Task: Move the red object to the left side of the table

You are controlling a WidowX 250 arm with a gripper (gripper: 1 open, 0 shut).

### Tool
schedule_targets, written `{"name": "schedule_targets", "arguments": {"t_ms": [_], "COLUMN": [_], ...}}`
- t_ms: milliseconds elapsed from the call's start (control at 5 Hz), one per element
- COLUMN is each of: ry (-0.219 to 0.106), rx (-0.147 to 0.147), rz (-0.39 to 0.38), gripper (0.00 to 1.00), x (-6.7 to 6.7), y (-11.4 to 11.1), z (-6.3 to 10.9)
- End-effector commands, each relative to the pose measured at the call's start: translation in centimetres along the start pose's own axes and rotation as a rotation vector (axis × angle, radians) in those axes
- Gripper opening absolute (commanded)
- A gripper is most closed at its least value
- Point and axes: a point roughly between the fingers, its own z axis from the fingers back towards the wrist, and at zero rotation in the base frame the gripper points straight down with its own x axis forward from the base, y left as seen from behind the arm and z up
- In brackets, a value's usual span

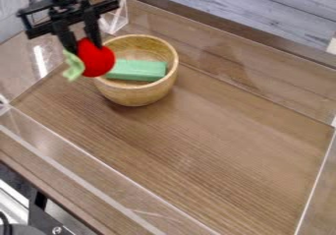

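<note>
Though partly hidden by dark fingers, the red object [93, 57] shows as an oval toy with a pale green leafy cap hanging at its lower left. The claw [86, 44] is nearly closed, pinching it from above, clear of the surface [210, 150], with a wooden bowl [138, 85] holding a green block [140, 70] just to its right.

The robot's single black arm comes in at the upper left, above the far left part of the table [237, 131], with its wrist bent so the gripper [86, 48] points almost straight down. Two crossbars stick out sideways from the wrist, one to each side. The jaws are closed tightly on the red object [94, 59], which hangs between the fingertips clear of the table surface.
</note>
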Motion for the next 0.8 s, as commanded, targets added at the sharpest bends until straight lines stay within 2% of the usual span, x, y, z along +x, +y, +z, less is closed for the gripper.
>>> {"name": "schedule_targets", "arguments": {"t_ms": [0,200,600], "ry": [-0.046,-0.047,-0.056], "rx": [-0.002,0.011,0.021], "rz": [-0.013,-0.016,0.055], "gripper": [0.00,0.00,0.00], "x": [1.8,3.0,5.0], "y": [-0.5,-0.7,2.0], "z": [0.7,0.3,0.5]}}
